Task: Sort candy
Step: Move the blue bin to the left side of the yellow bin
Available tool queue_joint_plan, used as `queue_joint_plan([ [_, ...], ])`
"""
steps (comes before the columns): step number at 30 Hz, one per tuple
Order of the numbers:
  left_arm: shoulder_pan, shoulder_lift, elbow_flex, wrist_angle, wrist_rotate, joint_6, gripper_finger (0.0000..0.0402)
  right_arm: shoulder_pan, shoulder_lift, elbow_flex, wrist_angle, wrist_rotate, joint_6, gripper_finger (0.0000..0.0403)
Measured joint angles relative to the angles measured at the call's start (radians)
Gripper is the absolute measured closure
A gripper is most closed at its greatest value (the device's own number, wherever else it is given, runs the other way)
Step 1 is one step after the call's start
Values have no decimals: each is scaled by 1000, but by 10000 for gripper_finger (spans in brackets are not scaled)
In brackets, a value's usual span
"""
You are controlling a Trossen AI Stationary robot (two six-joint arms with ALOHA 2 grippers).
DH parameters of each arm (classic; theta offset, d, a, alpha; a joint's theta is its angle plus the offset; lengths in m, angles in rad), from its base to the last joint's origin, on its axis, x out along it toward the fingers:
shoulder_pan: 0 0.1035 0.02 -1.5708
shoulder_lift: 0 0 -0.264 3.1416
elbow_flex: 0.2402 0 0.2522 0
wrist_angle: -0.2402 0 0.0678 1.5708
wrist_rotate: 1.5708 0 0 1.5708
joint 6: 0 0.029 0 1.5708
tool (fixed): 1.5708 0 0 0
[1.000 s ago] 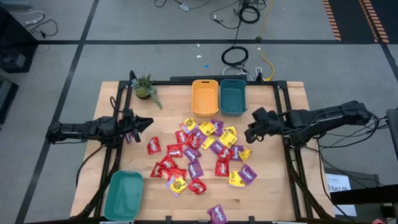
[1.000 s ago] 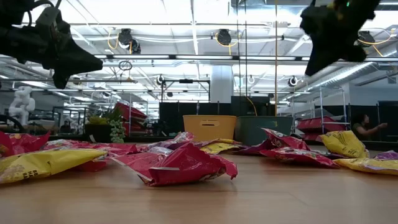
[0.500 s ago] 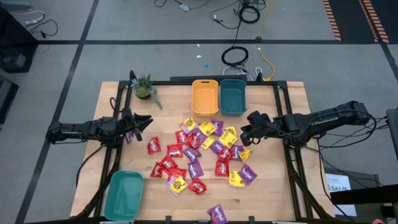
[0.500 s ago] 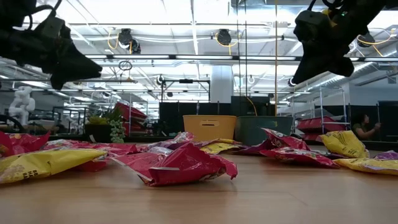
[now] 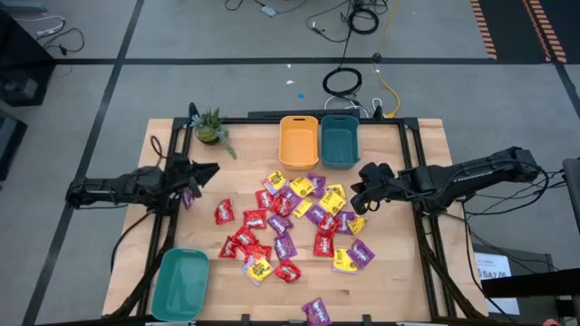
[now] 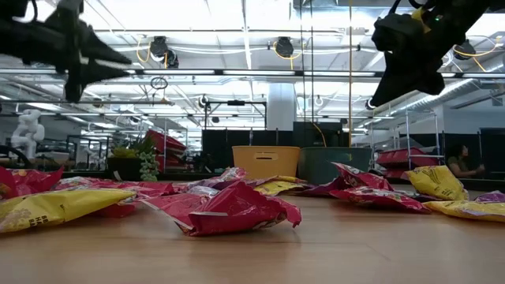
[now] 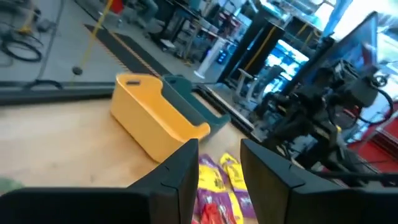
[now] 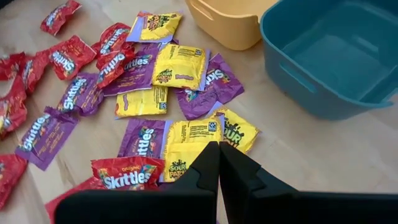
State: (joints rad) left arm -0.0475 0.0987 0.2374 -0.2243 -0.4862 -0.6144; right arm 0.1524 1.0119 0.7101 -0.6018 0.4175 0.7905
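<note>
The candy [image 5: 290,222] lies as a loose pile of red, purple and yellow packets flat on the middle of the table, also seen close up in the right wrist view [image 8: 155,93]. My right gripper [image 5: 355,201] [image 8: 219,148] hangs shut above the pile's right edge, slanting down over a yellow packet [image 8: 186,140], well clear of the table in the low view [image 6: 379,99]. My left gripper [image 5: 201,172] [image 7: 219,165] is open at the table's left side, level and high above the wood [image 6: 130,65], with nothing between its fingers.
An orange bin [image 5: 298,142] and a teal bin [image 5: 339,140] stand side by side at the far edge. Another teal bin [image 5: 181,282] sits at the near left corner. A small potted plant [image 5: 211,127] stands far left. One purple packet [image 5: 316,311] lies alone near the front edge.
My left gripper has risen a little, rolled about its own line and opened. My right gripper has rolled slightly above the pile's right edge and stays shut. No candy has moved.
</note>
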Motion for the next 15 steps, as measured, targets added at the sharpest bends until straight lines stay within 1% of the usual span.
queue_joint_plan([
  [3,0,95,90,-52,-8,18,274,0,0,0,0,0,-50,401],
  [7,0,299,255,-193,-1,32,275,0,0,0,-1,0,-96,401],
  [12,-1,605,511,-412,95,117,275,0,0,0,-1,0,-132,401],
  [15,-2,770,675,-585,186,166,275,0,0,0,-1,-3,-151,401],
])
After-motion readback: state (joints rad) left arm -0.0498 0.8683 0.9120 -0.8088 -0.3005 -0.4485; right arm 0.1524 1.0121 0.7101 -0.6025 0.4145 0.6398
